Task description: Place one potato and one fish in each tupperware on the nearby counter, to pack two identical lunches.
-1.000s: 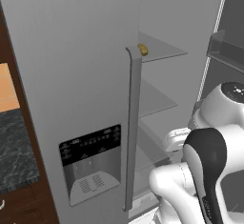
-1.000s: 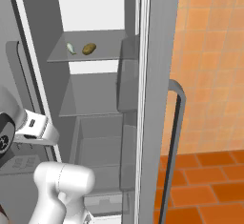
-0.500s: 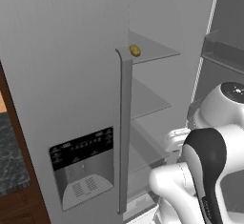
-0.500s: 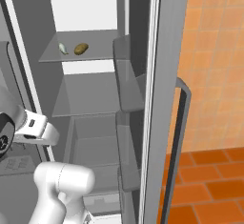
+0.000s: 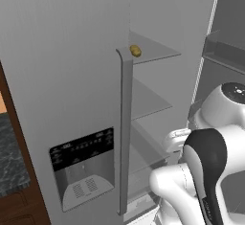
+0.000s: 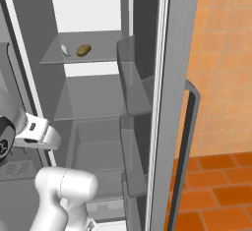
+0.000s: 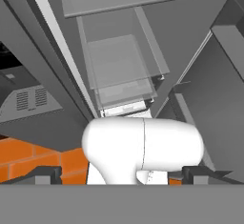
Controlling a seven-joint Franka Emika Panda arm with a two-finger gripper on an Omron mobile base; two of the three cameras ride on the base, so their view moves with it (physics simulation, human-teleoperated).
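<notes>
The fridge stands open in front of me. On its top glass shelf (image 6: 93, 58) lies one golden-brown potato (image 6: 83, 50), which also peeks past the door handle as the potato (image 5: 135, 50). A small grey-silver fish (image 6: 64, 50) lies just left of it. My gripper (image 7: 124, 174) is open, low in front of the fridge's bottom drawers, with nothing between its dark fingertips (image 7: 47, 173). A strip of the dark marbled counter (image 5: 12, 164) shows at the far left. The tupperware is out of view.
The closed left fridge door carries a dispenser panel (image 5: 83, 166) and a long vertical handle (image 5: 125, 133). The right door (image 6: 167, 102) is swung open, with door bins (image 6: 135, 92) and its own handle (image 6: 187, 141). Clear drawers (image 7: 119, 70) sit low inside. Orange tiles (image 6: 221, 77) are on the right.
The whole picture has shifted a little sideways in both base views, so the camera has moved with the base. The potato and fish stay on their shelf. The gripper stays open.
</notes>
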